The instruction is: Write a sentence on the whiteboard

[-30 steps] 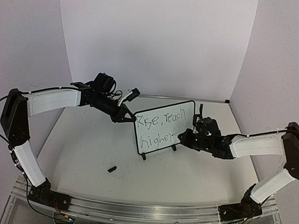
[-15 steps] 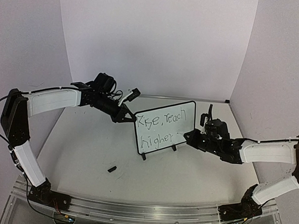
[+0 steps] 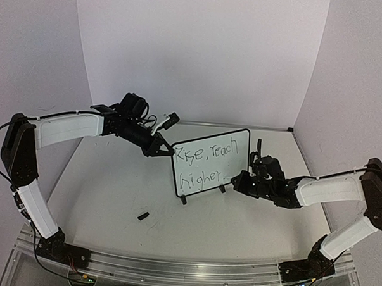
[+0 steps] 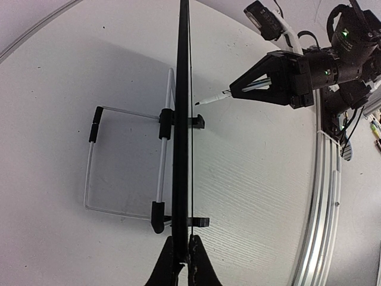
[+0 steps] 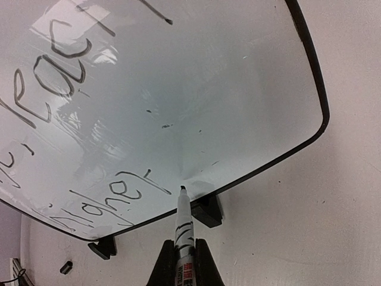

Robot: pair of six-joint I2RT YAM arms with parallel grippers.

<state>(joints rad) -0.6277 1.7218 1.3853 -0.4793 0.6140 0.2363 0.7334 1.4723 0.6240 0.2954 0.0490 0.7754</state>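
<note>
The whiteboard [image 3: 234,159] stands upright on two black feet at mid-table. The sentence [image 3: 206,164] reads "Rise, reach" over "higher". My left gripper [image 3: 165,149] is shut on the board's upper left edge. In the left wrist view the whiteboard [image 4: 182,119] is edge-on between the left gripper's [image 4: 182,262] jaws. My right gripper [image 3: 240,179] is shut on a marker [image 5: 183,229]. The marker's tip points at the whiteboard's [image 5: 196,101] lower right, just past "higher" [image 5: 101,202]. I cannot tell whether the tip touches. The right gripper [image 5: 183,265] shows at the bottom edge.
A small black marker cap [image 3: 143,215] lies on the table in front of the board; it also shows in the right wrist view [image 5: 65,266]. A wire stand [image 4: 92,161] props the board from behind. An aluminium rail [image 3: 185,269] runs along the near edge.
The right arm drew back to the right with the marker, then returned to the board's lower right. The left arm and the board have not moved.
</note>
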